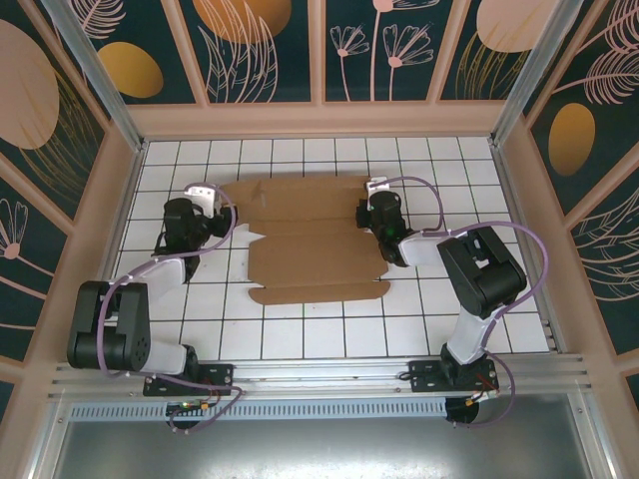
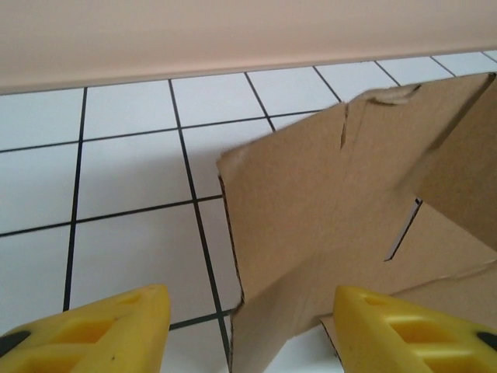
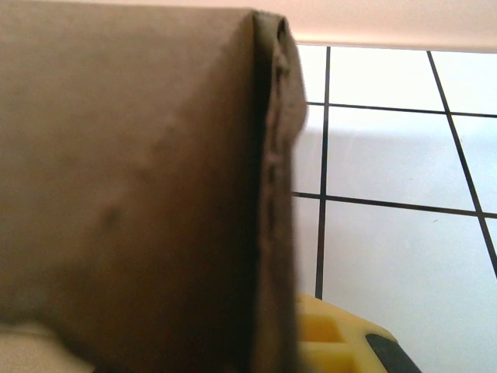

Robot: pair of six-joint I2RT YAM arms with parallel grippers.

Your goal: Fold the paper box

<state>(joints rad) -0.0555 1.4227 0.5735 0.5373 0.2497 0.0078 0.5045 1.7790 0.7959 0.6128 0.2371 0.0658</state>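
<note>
Where the paper box (image 1: 310,244) lay: in the middle of the white tiled table (image 1: 300,334), between the two arms, with most of the brown die-cut sheet flat on the tiles.
Box outline: a long front edge faced the arm bases, and notched tabs ran along the left side.
Left gripper (image 1: 228,232): it sat at the box's left edge, released, with its jaws standing apart.
Left wrist view: the two yellow fingers (image 2: 101,330) of the left gripper (image 2: 248,330) stood on either side of a side flap (image 2: 311,210). The flap was tilted up off the tiles. The left-hand finger was clear of the cardboard. Whether the other finger touched it could not be told.
Right gripper (image 1: 371,212): it sat at the box's right edge, nearer the far corner, clenched on the cardboard there.
Right wrist view: a wall of the box (image 3: 132,194) rose upright close to the lens, and its creased edge ran top to bottom. One yellow finger (image 3: 334,338) sat just beside the base of that edge.
Surroundings: a pale pink rim (image 1: 319,120) ran along the far side of the tiles, with dark floral panels (image 1: 399,50) above it.
</note>
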